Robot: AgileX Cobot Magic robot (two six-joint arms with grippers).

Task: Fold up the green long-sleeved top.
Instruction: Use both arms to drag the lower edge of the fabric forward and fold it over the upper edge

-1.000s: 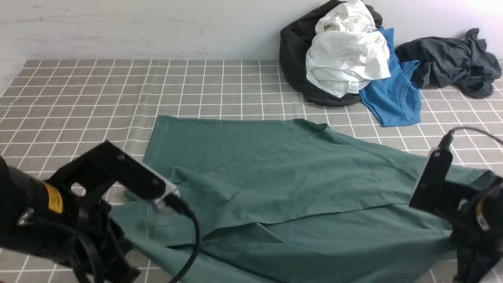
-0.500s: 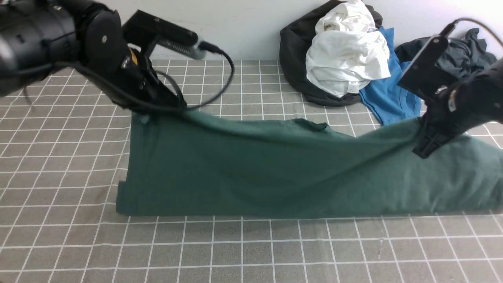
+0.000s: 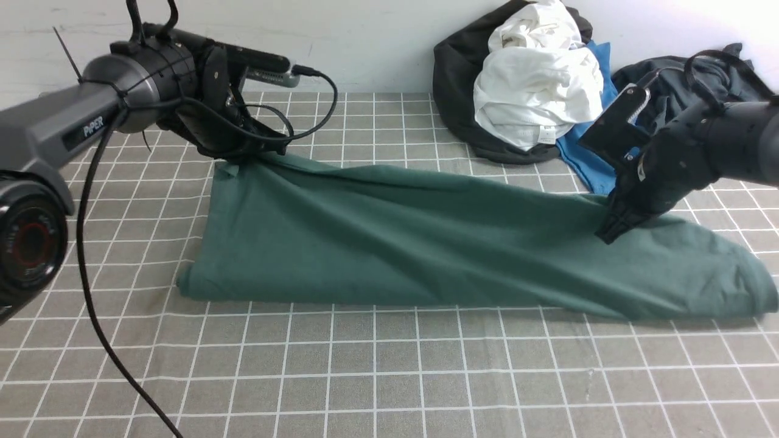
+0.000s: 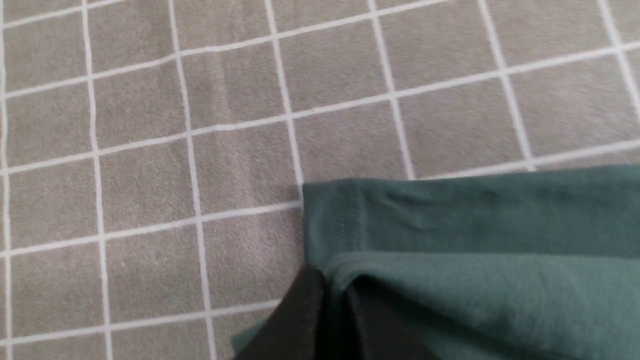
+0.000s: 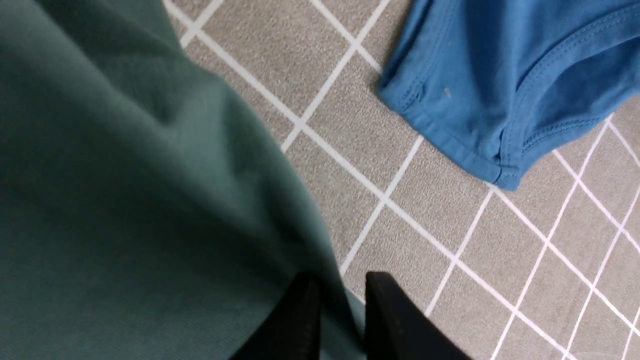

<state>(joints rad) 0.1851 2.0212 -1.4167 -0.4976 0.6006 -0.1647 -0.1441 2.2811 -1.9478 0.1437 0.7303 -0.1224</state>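
The long-sleeved top [image 3: 426,243] lies across the middle of the worktop [image 3: 365,377], left to right. The left gripper [image 3: 243,157] sits at its rear left corner, the right gripper [image 3: 608,230] on its rear edge near the right end. Behind it, right of centre, lies a heap of clothes [image 3: 535,91], with a crumpled garment [image 3: 694,97] further right.

- Reading "PIPER" in white capitals on the grey link of the left arm [image 3: 91,125], the lettering running along the link, clear in the front view.
- Spotting a small white tag [image 3: 546,135] at the lower edge of the white garment [image 3: 535,91] in the pile at the back of the worktop, with faint marks on it far too small to make out.
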